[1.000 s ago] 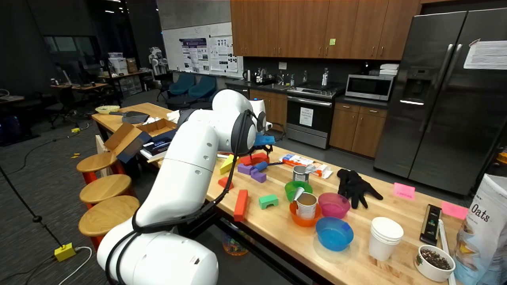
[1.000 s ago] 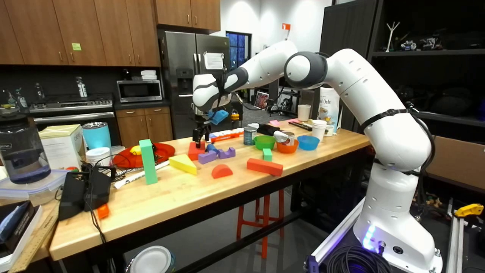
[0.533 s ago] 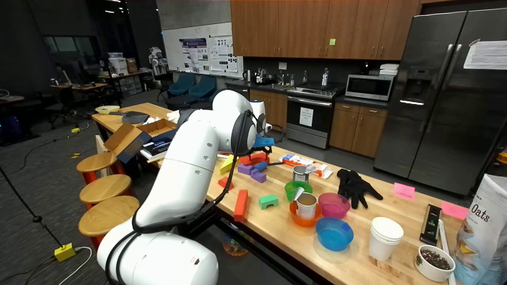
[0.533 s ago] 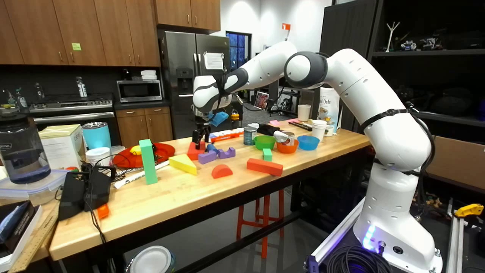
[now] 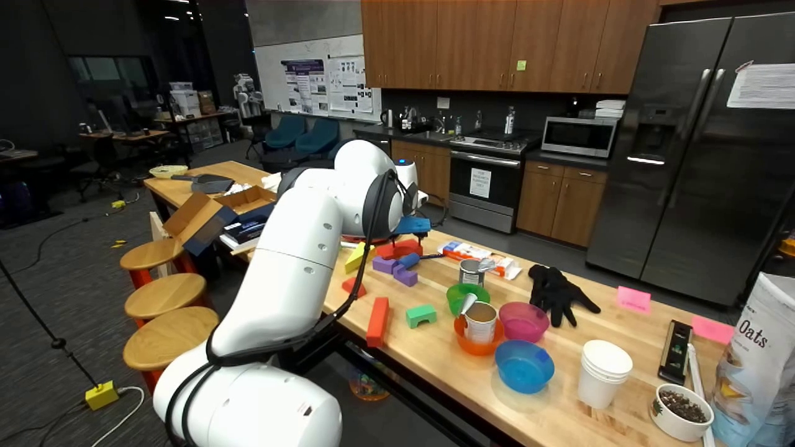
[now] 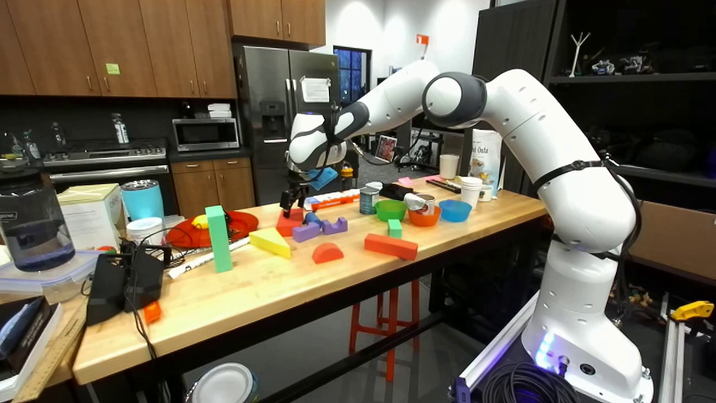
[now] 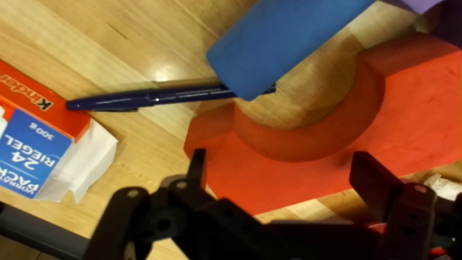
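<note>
In the wrist view, the matte red arch-shaped block (image 7: 306,180) is lying below the black two-fingered gripper (image 7: 278,161), on the table (image 7: 119,65), and is filling the centre right of the frame. Its long axis is slanting gently upward from lower centre to the right edge, roughly along the line joining the fingertips rather than across it. Its half-round cutout is facing the upper part of the frame.

The gripper is reaching in from the bottom edge with its fingers standing wide apart and is clamping nothing. The finger at frame left is overlapping the block's left end; the one at frame right is overlapping its body. Whether either tip is touching the block or hanging just above it, the views are not showing.

A smooth blue cylinder (image 7: 281,47) is lying at upper centre, and a dark blue plastic pen (image 7: 158,96) is passing behind its end.
</note>
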Motion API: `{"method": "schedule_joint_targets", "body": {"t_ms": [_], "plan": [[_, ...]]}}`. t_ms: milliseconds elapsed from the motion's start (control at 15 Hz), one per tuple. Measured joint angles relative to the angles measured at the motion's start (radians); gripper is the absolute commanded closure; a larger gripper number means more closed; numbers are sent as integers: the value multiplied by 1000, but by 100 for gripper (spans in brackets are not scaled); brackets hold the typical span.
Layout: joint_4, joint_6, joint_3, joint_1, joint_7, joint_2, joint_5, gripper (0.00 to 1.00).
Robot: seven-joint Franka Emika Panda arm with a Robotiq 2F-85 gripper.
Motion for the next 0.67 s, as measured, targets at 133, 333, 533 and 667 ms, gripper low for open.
{"method": "schedule_joint_targets", "body": {"t_ms": [133,333,533,667], "plan": [[-29,52,15,-11,-16,-9,13,0],[-58,111,41,-27,-43,-18,30,0],[-75,145,68,-42,-75,-19,45,0],[-82,154,86,-53,-101,-19,53,0]]}}
